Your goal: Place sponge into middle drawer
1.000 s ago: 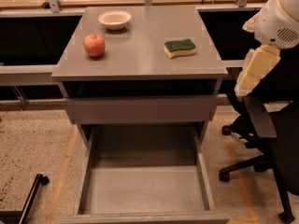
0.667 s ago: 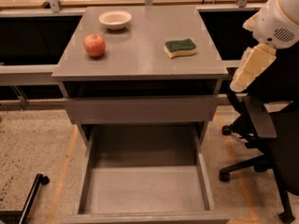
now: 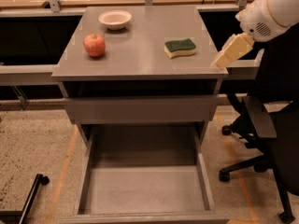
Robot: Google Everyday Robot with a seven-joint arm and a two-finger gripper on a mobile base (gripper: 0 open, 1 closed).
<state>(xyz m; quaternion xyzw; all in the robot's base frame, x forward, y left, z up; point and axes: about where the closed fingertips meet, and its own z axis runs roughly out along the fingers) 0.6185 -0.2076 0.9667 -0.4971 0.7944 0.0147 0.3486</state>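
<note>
Over the near right corner of the cabinet top [image 3: 140,59], watching the gripper [image 3: 230,54] hanging at the edge, failing to tell whether spread or pressed together. Finding the sponge [image 3: 180,47] lying left of it, apart, green side up, open surface all round. Seeing the middle drawer [image 3: 145,190] standing pulled out below, showing only bare floor. Noting an office chair [image 3: 273,125] crowding the right, an apple [image 3: 94,45] and white bowl [image 3: 115,18] sitting far left.

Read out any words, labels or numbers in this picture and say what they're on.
None: no text shows on the sponge, apple, bowl, cabinet top or middle drawer. The gripper, at the top's right edge beside the sponge, carries no marking either.
</note>
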